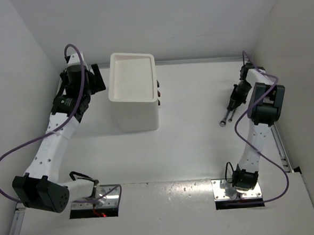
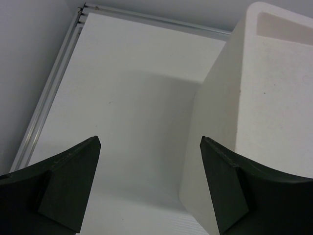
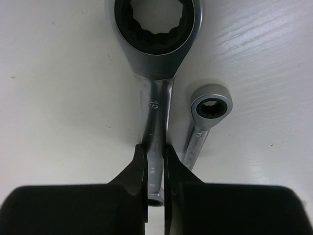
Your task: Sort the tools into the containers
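Observation:
Two slim silver wrenches lie side by side on the table. My right gripper (image 3: 155, 147) is shut on the shaft of the larger wrench (image 3: 157, 93), whose ring end points toward me. The smaller wrench (image 3: 204, 122) rests just right of it, against the outside of my right finger. From above, the right gripper (image 1: 232, 106) is low over both wrenches (image 1: 225, 120) at the right. My left gripper (image 2: 149, 142) hangs open with nothing between its fingers, just left of the white drawer unit (image 2: 254, 98). The other tools are out of view.
The drawer unit (image 1: 113, 77) stands at the back left with its recessed tray top showing nothing inside and dark knobs (image 1: 159, 90) facing right. A metal rail (image 2: 49, 98) runs along the table's left edge. White walls enclose the table.

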Motion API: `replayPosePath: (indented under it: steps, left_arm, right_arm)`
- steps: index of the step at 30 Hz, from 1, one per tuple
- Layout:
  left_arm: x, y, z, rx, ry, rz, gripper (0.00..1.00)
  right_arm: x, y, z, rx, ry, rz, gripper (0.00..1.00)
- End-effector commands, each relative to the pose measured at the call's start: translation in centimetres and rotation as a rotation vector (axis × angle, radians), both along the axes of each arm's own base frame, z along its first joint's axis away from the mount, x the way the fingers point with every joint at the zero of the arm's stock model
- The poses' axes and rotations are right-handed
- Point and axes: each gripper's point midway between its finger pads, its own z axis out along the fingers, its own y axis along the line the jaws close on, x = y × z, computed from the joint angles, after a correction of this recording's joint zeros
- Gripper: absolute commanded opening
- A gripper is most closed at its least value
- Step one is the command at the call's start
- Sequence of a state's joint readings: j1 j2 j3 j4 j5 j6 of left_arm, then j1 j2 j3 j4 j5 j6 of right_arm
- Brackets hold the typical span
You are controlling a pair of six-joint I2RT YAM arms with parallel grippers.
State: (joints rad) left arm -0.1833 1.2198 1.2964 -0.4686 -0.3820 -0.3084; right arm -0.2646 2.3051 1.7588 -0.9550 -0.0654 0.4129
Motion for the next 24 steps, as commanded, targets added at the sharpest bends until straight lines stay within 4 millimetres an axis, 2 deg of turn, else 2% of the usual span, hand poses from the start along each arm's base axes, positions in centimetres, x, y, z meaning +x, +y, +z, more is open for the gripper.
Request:
replayPosePath:
  steps: [1,4,6,9,12,16,17,19,20,21,24]
  left_arm:
    - [0.4,0.5,0.3,-0.004,-0.019,0.027,0.9]
    - [0.6,0.3,-0.1,-0.006,-0.009,0.018,0.9]
    - [0.6,0.3,-0.1,-0.006,-0.009,0.018,0.9]
    - [0.6,0.3,-0.1,-0.006,-0.009,0.018,0.9]
    - [0.6,0.5,-0.1,-0.002,-0.01,0.027,0.9]
    - [0.1,0.8,0.8,0.005,-0.031,0.032,0.9]
    - [0.1,0.8,0.8,0.013,-0.029,0.029,0.9]
    - [0.0,1.0,0.4,0.019,-0.02,0.037,0.9]
    - [-0.2,1.0,0.7,0.016,-0.031,0.038,0.9]
    - [-0.2,1.0,0.7,0.016,-0.031,0.038,0.9]
    - [-0.2,1.0,0.3,0.018,-0.022,0.037,0.9]
  right_arm:
    - [-0.5,1.0,-2.7,0.029,0.048,0.018,0.0]
    - [-0.7,1.8,-2.6,0.054,0.049,0.061,0.0]
    - [0.2,2.8,-0.6,0.079,-0.01,0.105,0.0]
    - [1.9,6.1,2.6,0.173,-0.148,0.24,0.0]
    - [2.8,8.3,5.3,0.171,-0.218,0.345,0.0]
    - [3.2,10.2,7.7,0.154,-0.284,0.42,0.0]
    - [3.3,10.2,8.1,0.151,-0.293,0.421,0.0]
    - [3.0,11.5,8.5,0.162,-0.301,0.459,0.0]
    - [3.1,11.7,9.3,0.168,-0.322,0.463,0.0]
    - [2.7,12.4,9.2,0.191,-0.316,0.474,0.0]
    - [2.5,13.6,10.7,0.222,-0.358,0.514,0.0]
